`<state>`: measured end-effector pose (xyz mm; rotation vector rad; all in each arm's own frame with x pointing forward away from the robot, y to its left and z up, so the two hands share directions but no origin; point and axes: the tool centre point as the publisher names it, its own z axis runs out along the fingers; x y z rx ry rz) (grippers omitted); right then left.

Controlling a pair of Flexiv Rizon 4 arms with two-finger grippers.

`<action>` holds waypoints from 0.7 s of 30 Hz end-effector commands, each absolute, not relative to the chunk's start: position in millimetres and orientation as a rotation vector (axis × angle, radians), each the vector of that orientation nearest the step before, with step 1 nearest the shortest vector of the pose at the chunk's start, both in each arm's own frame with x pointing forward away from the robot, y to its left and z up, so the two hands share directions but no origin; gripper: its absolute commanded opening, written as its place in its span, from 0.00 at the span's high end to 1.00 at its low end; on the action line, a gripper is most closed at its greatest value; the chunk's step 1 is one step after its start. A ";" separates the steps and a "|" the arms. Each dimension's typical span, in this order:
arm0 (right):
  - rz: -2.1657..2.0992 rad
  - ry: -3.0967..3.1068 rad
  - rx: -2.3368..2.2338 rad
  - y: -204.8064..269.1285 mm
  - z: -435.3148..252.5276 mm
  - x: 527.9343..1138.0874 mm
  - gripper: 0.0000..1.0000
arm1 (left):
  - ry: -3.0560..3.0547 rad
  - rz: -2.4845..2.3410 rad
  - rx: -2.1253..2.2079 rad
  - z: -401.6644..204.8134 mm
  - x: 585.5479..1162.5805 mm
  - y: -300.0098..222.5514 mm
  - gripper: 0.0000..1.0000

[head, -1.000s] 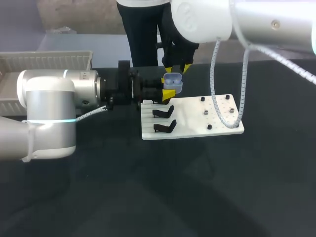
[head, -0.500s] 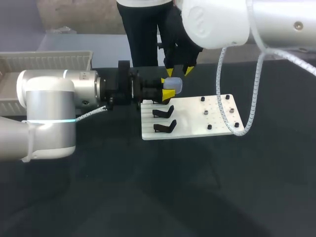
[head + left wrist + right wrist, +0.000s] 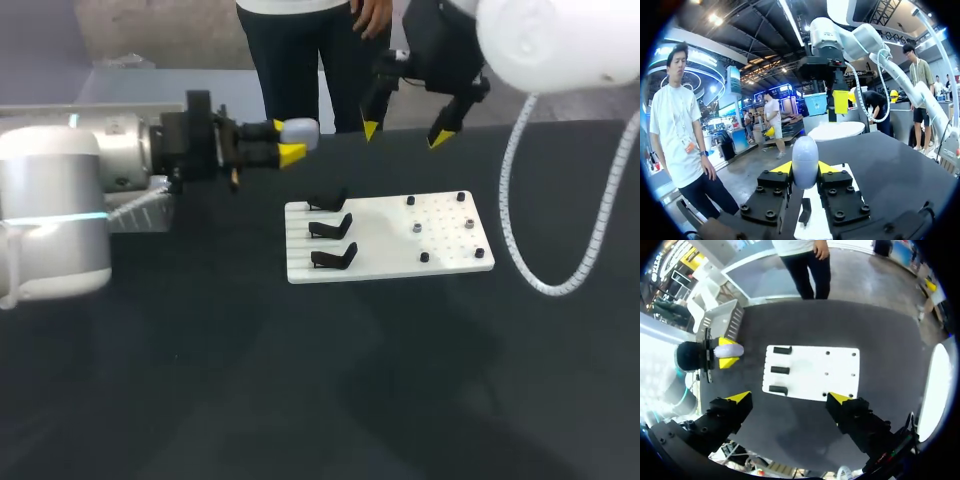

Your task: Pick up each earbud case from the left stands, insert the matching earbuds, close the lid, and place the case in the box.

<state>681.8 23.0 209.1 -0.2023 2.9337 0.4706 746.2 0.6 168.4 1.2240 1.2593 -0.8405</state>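
**Clerk:** Item one, earbud case (image 3: 300,132). Location?

**Keeper:** Off the stand board (image 3: 385,250). It is raised over the tabletop (image 3: 300,380), out past the board's far left corner, on the side toward the box (image 3: 726,320). The left end effector (image 3: 288,140) pinches it, one yellow tip on each flank.

**Clerk:** Reason for that hold?

**Keeper:** Transit, in my judgement. It is gripped across the body so the rounded end juts ahead of the fingers, ready to be set down in the box. No lid gap shows, so I take it as closed. Whether the earbuds are inside cannot be seen.

**Clerk:** Material and form?

**Keeper:** A smooth ovoid shell in glossy pale lavender-grey plastic with a soft highlight. It looks slippery, so a firm squeeze suits it.

**Clerk:** Item two, right end effector (image 3: 404,133)?

**Keeper:** High above the board's far edge, fingers spread wide and holding nothing. Up there it probably keeps out of the left arm's way.

**Clerk:** Board fittings?

**Keeper:** A flat, matte white panel, finely grooved on its left part. Three black stands (image 3: 331,226) sit in a column on that part; they are angled cradles, all vacant. Small dark pegs (image 3: 424,257) dot the right part.

**Clerk:** Box?

**Keeper:** A pale ribbed plastic crate, well to the left of the board, beyond the case.

**Clerk:** Tabletop?

**Keeper:** Black and dull, with a cloth-like look.
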 end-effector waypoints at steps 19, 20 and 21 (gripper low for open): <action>0.508 2.803 -0.099 38.3 191.4 653.7 0.00 | 1.465 -0.359 0.932 140.3 773.0 203.1 1.00; 0.509 2.813 -0.097 40.3 190.4 652.8 0.00 | 1.464 -0.355 0.915 135.2 775.7 209.3 1.00; 0.506 2.821 -0.098 41.8 189.1 652.1 0.00 | 1.473 -0.335 0.909 131.1 777.8 213.9 1.00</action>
